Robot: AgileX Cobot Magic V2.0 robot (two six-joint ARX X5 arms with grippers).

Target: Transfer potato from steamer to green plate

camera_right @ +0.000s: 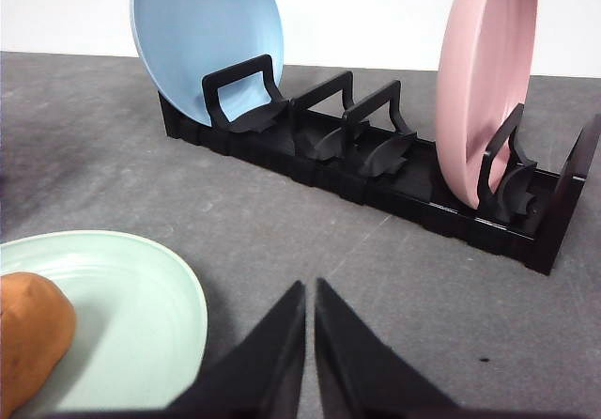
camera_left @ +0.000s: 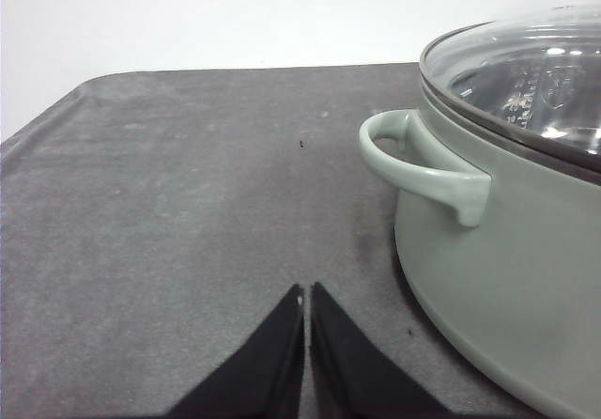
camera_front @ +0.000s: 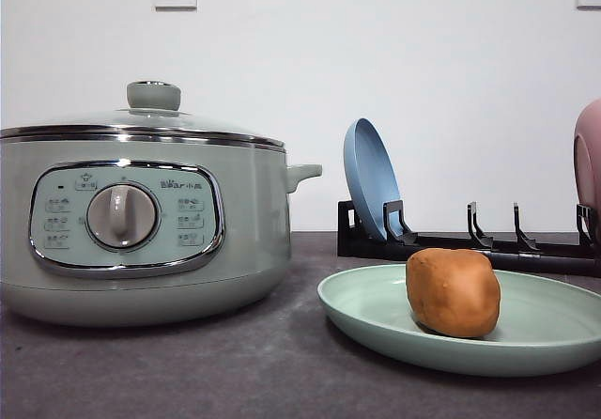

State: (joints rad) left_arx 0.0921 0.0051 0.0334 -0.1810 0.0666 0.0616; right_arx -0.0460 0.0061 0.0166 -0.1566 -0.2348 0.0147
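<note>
The orange-brown potato (camera_front: 454,291) lies on the pale green plate (camera_front: 366,311) at the front right of the table; the right wrist view catches the potato (camera_right: 33,328) at the picture's edge on the same plate (camera_right: 150,297). The sage-green steamer (camera_front: 141,222) stands at the left with its glass lid on. My left gripper (camera_left: 307,292) is shut and empty over bare table beside the steamer's side handle (camera_left: 423,161). My right gripper (camera_right: 310,287) is shut and empty, just off the plate's rim.
A black dish rack (camera_right: 376,170) stands behind the plate, holding a blue plate (camera_right: 207,34) and a pink plate (camera_right: 484,81) upright. Dark grey table (camera_left: 169,203) stretches away from the steamer's handle side to its rounded edge.
</note>
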